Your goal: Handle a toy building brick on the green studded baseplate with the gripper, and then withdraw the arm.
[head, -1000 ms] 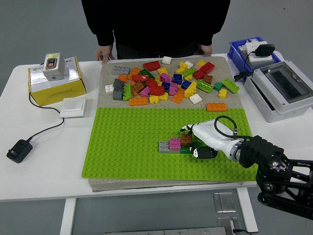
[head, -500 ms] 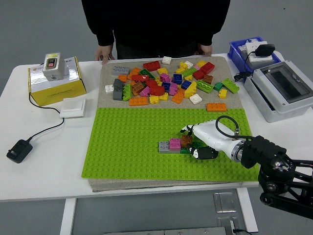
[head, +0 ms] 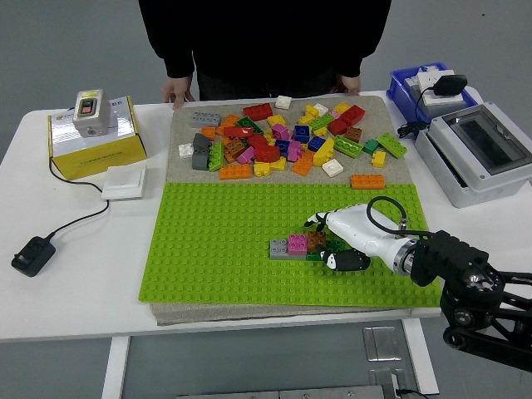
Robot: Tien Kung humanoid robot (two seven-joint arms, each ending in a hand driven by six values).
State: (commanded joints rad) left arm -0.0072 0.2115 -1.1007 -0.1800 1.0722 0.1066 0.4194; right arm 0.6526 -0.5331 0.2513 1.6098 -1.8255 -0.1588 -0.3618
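Sitting in a short row on the green studded baseplate point(head: 224, 241), right of the middle of the frame, are a grey brick point(head: 279, 248), a pink brick point(head: 298, 243) and a brown brick point(head: 317, 240). A dark green brick point(head: 335, 247) peeks out just beside them, under the hand. The right hand point(head: 339, 241) is white and comes in from the lower right corner on a black arm. Its fingers point(head: 317, 219) curl down over the brown end of the row, and a black-tipped thumb point(head: 347, 261) sits just below it. The hand looks closed around that end, but I cannot tell if it is truly squeezing a brick or only resting on it.

Since a second ago the brown brick has shifted slightly toward the front edge, but the grey and pink ones have not moved at all. The hand has stayed in the same spot too; the black arm near the corner has shifted a tiny bit. So I think the pressing or holding part is nearly over, and pulling the arm away comes next.

Further out, a big pile of loose bricks point(head: 283, 141) lies on the grey mat point(head: 179, 166) in the upper middle. A person point(head: 266, 41) stands at the top with both hands resting on the table point(head: 75, 274) edge. The left hand is not in the picture
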